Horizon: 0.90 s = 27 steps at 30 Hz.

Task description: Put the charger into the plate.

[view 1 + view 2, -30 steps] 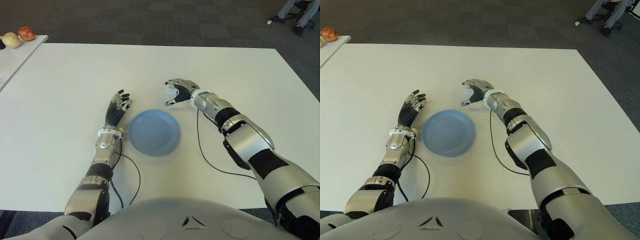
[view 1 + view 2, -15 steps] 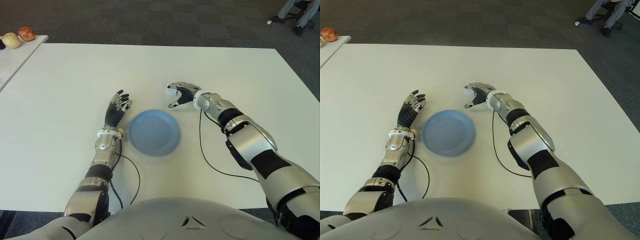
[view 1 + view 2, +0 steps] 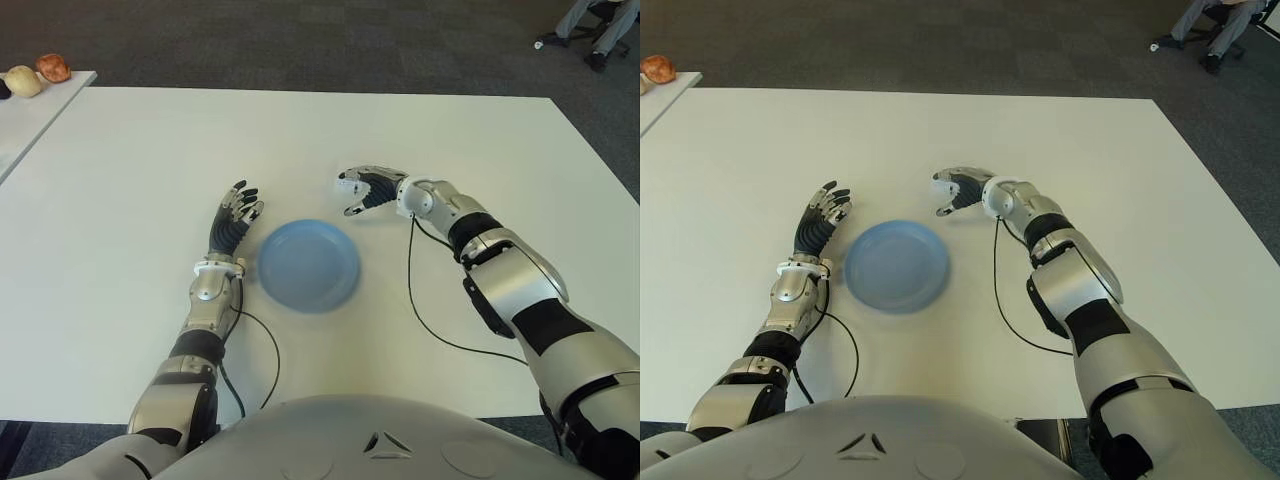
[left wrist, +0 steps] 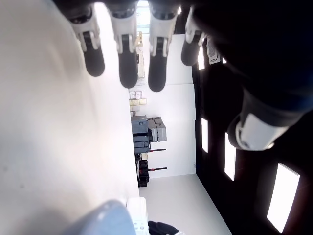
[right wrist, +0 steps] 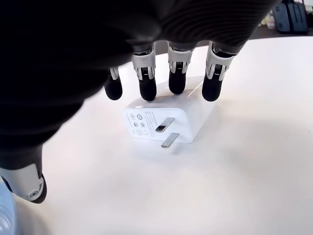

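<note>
One white table, blue plate at centre w/ left hand just beside it on its left, fingers slightly curled, holding nothing. Right hand hovers beyond plate's far-right rim, fingers arched over charger, thumb apart, no grip yet. Charger: small rigid white block on table, prongs facing wrist cam; prob. light, smooth, slippery — pinch broad flat sides, not prongs.

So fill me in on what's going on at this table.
The robot's right hand is arched over a white charger lying on the white table, just beyond the blue plate. Its fingertips are at the charger's far edge, the thumb clear, so nothing is gripped yet. The plate holds nothing. The left hand shows open beside the plate's left side.
</note>
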### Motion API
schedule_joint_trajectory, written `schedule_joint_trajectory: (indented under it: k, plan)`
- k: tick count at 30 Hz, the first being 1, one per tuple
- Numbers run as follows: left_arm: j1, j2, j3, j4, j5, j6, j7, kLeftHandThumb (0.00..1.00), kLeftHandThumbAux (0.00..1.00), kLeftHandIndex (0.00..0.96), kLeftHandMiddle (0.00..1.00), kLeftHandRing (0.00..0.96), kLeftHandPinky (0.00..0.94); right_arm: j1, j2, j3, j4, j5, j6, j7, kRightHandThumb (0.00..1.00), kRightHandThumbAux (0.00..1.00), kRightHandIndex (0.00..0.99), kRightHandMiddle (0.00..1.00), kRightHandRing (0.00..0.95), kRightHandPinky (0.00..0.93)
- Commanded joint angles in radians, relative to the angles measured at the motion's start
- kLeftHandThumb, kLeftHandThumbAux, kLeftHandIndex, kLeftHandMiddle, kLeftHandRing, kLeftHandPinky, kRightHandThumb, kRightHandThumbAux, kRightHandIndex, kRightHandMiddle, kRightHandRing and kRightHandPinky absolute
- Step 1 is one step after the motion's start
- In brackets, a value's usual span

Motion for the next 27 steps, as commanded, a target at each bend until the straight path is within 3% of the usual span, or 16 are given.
schedule_joint_trajectory:
  k: [1,8,15,27]
  plan:
    - [0.07,-0.007,-0.007,0.047,-0.002,0.058,-0.022,0.0,0.531,0.116,0.229,0.207,0.181,0.059,-0.024,-0.008,0.015,0.021,0.013,0.106,0.0,0.54,0.0,0.001,0.009,0.021]
    - [0.065,-0.006,0.0,0.055,-0.009,0.055,-0.034,0.0,0.526,0.114,0.231,0.208,0.182,0.065,-0.059,-0.008,0.001,0.036,0.01,0.152,0.0,0.532,0.0,0.027,0.029,0.008]
    - [0.062,-0.004,0.004,0.063,-0.012,0.057,-0.033,0.0,0.526,0.115,0.233,0.209,0.183,0.082,-0.135,-0.012,-0.033,0.053,-0.042,0.208,0.0,0.505,0.0,0.087,0.08,0.0]
    - [0.06,-0.001,0.007,0.066,-0.013,0.057,-0.031,0.0,0.524,0.123,0.233,0.209,0.18,0.155,-0.266,-0.034,-0.222,0.111,-0.168,0.325,0.0,0.513,0.0,0.128,0.123,0.009]
